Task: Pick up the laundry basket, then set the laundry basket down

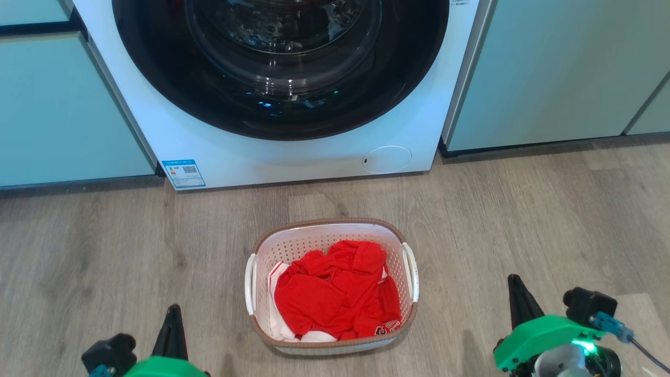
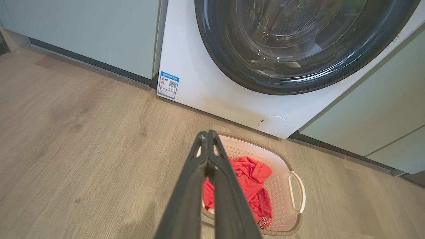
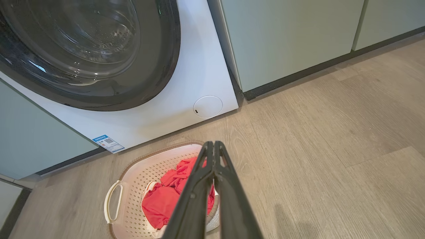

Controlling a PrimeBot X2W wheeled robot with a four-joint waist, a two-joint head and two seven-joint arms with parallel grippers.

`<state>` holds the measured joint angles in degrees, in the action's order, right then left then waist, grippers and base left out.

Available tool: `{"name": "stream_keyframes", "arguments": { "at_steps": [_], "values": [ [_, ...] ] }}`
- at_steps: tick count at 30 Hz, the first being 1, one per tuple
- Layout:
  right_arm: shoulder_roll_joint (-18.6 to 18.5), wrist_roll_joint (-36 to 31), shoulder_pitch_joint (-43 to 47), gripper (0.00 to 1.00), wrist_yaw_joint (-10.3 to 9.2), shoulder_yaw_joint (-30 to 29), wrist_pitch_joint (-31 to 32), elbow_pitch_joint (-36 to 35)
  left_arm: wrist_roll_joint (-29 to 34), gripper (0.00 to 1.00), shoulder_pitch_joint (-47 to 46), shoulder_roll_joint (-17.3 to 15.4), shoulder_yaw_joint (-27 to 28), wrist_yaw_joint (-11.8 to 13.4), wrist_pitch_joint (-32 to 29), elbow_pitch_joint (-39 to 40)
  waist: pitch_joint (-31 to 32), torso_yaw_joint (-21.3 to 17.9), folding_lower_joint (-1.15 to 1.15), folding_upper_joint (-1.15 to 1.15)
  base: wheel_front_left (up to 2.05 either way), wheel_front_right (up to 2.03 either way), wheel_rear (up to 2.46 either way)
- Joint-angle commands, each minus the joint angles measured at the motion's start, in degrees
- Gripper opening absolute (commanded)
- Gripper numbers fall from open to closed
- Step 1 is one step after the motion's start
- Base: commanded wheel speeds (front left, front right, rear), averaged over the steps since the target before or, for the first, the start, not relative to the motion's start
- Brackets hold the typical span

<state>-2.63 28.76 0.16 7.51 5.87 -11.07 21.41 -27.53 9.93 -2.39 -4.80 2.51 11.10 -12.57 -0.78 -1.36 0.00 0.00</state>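
Head camera looked steeply down; wrist cameras sighted along the left tool [image 2: 208,133] and right tool [image 3: 213,143]; all shared basket [image 1: 314,243] and washer [image 1: 314,153].

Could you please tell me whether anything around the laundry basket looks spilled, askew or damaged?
Nothing stands out. The laundry basket sits upright on the floor before the washing machine, with the red clothing inside it and both handles looking intact.

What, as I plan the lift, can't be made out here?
- Head view: bottom of the laundry basket, under the red clothes; washer label text, too small.
- Left wrist view: its near handle, behind the shut jaws of the left gripper.
- Right wrist view: its near handle, behind the shut jaws of the right gripper.
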Motion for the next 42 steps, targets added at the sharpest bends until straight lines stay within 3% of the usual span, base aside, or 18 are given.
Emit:
{"name": "stream_keyframes", "arguments": {
  "at_steps": [1, 42],
  "values": [
    [-0.9, 1.9, -2.82, 0.0, 0.0, -0.24, 0.45, -2.1, -1.81, 0.0, -3.02, -0.69, 1.11, -0.3, -0.27, 1.34, 0.01, 0.02, 0.0, 0.0, 0.0, 0.0, 0.0],
    [-1.41, 27.74, -4.15, 0.0, -0.01, -4.09, 6.52, -4.31, -27.98, 0.0, -8.24, -1.2, 4.43, -4.24, -6.63, 0.31, 0.25, 0.57, 0.0, 0.0, 0.0, 0.0, 0.0]
  ]
}}
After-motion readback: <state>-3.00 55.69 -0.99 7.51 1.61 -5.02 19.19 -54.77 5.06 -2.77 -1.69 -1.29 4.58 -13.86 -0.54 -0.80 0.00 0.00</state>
